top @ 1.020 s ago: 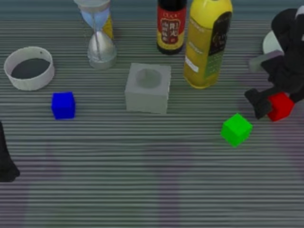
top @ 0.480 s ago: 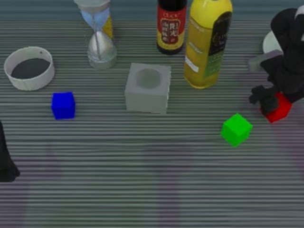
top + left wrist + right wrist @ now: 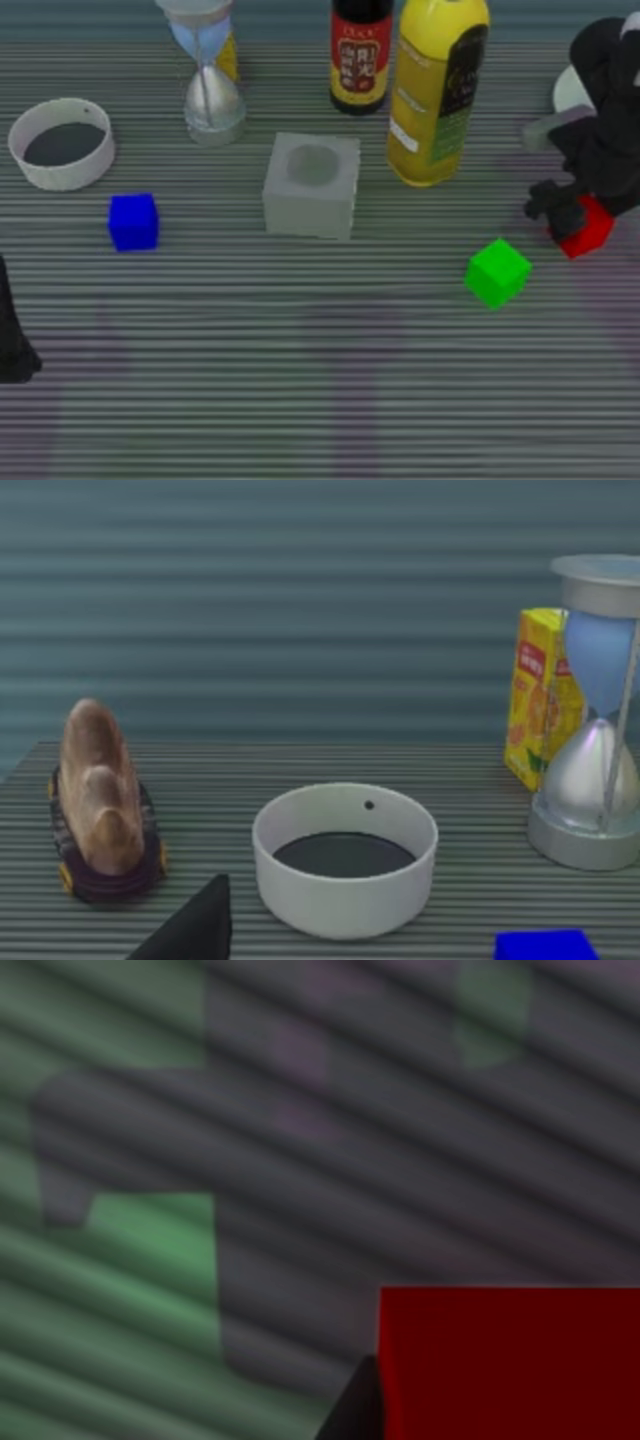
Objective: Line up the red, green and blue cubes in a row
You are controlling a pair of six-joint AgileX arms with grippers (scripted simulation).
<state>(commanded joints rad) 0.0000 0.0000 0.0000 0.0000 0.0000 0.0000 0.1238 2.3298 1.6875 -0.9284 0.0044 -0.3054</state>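
The right gripper (image 3: 573, 213) grasps the red cube (image 3: 590, 228) near the bench's right edge, the green cube (image 3: 497, 271) close by; a grey block (image 3: 311, 185) separates them from the blue cube (image 3: 133, 221). The left arm sits parked at the left edge.

Up close, the red cube (image 3: 510, 1360) fills one corner above the striped tabletop (image 3: 300, 1160), a dark fingertip (image 3: 352, 1410) pressed against its side.

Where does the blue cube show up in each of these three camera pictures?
Top view: blue cube at the table's left, just below the white bowl.
Left wrist view: only its top shows at the picture's lower edge, near the same bowl.
Right wrist view: not in it.
Shared landmark: the white bowl.
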